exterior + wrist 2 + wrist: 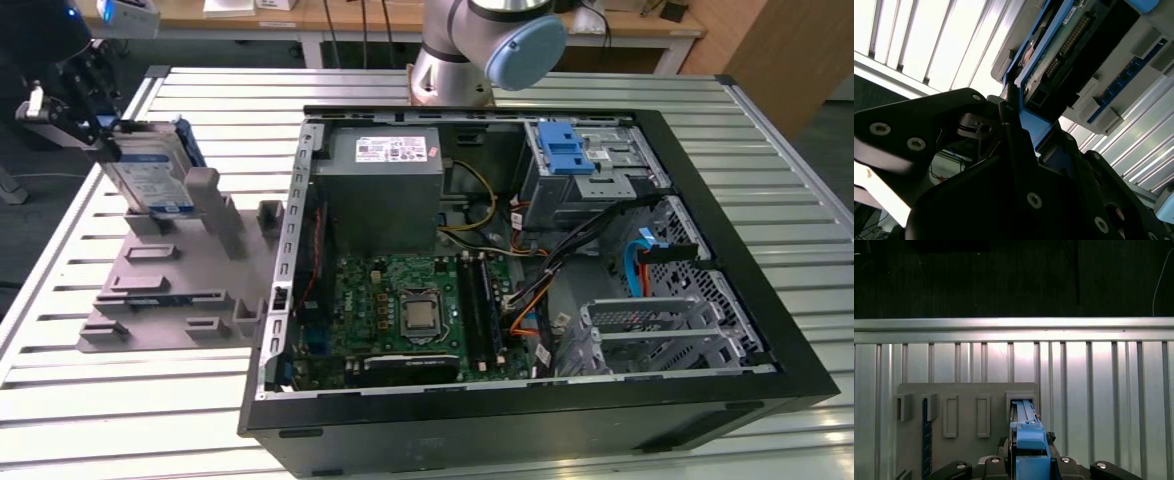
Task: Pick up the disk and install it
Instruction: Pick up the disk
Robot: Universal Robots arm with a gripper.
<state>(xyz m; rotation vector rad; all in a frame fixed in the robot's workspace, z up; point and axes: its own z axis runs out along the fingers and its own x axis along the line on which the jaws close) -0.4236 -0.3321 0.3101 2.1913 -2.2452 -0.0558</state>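
Observation:
The disk (pixel 150 175) is a silver drive in a blue rail frame, held tilted over the upper end of the grey holder plate (pixel 160 290) at the exterior view's left. My gripper (pixel 104 130) is shut on the disk's upper end, its black fingers on either side of the blue frame. In the first wrist view the blue rail (pixel 1029 440) sits between the fingers (pixel 995 461), directly over an open slot in the holder (pixel 964 390). The second wrist view shows the disk's circuit-board side (pixel 1074 30) and blue frame up close. Whether the disk's lower edge still touches the slot is unclear.
An open black computer case (pixel 747 300) lies on the slatted metal table (pixel 80 400), with a motherboard (pixel 414 310), a grey power supply box (pixel 380 190) and a drive bay with a blue latch (pixel 577 150). The arm's base (pixel 474 50) stands behind the case.

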